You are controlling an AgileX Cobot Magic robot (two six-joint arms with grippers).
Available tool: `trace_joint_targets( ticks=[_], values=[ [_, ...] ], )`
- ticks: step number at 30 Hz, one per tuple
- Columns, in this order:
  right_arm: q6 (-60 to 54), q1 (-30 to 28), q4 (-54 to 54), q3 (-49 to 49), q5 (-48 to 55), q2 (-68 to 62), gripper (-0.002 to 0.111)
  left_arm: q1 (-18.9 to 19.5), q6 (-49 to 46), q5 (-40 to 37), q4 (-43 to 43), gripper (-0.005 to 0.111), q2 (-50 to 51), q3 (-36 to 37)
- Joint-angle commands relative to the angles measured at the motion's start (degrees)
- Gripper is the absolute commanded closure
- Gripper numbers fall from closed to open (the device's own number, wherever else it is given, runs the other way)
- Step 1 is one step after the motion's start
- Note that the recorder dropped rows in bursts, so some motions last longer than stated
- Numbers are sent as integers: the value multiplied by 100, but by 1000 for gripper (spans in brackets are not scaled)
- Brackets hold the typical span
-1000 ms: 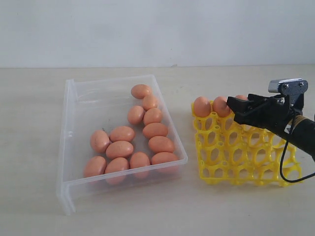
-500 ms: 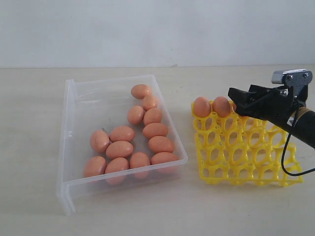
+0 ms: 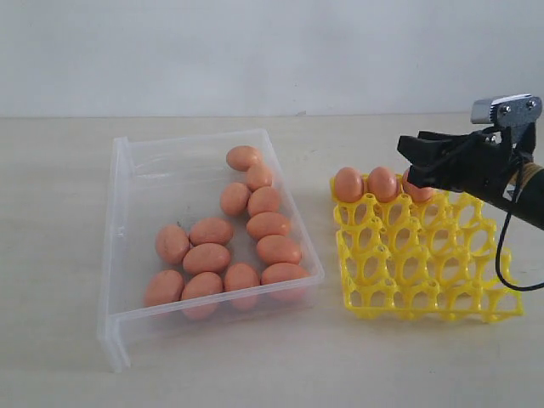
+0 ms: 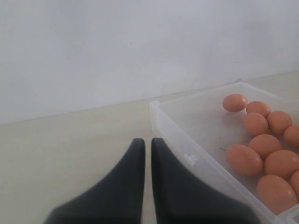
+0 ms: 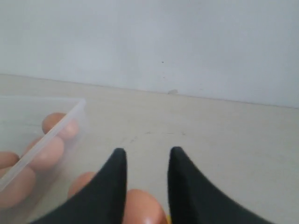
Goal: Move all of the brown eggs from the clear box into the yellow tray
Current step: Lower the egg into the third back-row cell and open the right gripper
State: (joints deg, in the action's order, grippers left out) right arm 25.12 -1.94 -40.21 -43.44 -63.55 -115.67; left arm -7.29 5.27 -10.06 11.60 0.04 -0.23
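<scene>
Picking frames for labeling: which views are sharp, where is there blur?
Exterior view: even light, soft shadows, brown eggs sharp. Left wrist view: left gripper dark, soft-edged; eggs crisp. Right wrist view: clear box wall hazy, eggs behind it and by the right gripper blurred.

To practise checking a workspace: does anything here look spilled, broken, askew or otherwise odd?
Nothing stands out. The brown eggs look whole, all lying inside the clear box or seated in the back row of the yellow tray; none lies outside them.

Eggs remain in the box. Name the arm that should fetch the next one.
Probably right. The right arm holds its jaws apart and empty over the tray, beside the box. The left jaws are shut, out of the exterior view.
</scene>
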Motion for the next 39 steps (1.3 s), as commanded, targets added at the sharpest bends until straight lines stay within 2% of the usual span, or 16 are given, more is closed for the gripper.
trace_joint_targets(
  ticks=[1,5,9,21,26,34,37,39],
  values=[
    [-11,-15,-47,228,890,414,108,-33,29,18,-13,103,-4,23],
    [201,-15,-123,294,1738,681,108,-33,29,18,-13,103,-4,23],
    [579,-15,-302,282,2133,716,108,-33,29,18,-13,103,-4,23],
    [752,52,-266,259,2107,706,108,-33,29,18,-13,103,-4,23],
    [732,321,-249,-38,2740,487,108,-33,29,18,-13,103,-4,23],
    [773,309,-272,-122,3181,319,108,-33,29,18,-13,103,-4,23],
    [1291,309,-1028,-122,3368,319,108,-33,29,18,-13,103,-4,23],
    [1769,309,-1713,-122,2661,375,108,-33,29,18,-13,103,-4,23]
  ],
)
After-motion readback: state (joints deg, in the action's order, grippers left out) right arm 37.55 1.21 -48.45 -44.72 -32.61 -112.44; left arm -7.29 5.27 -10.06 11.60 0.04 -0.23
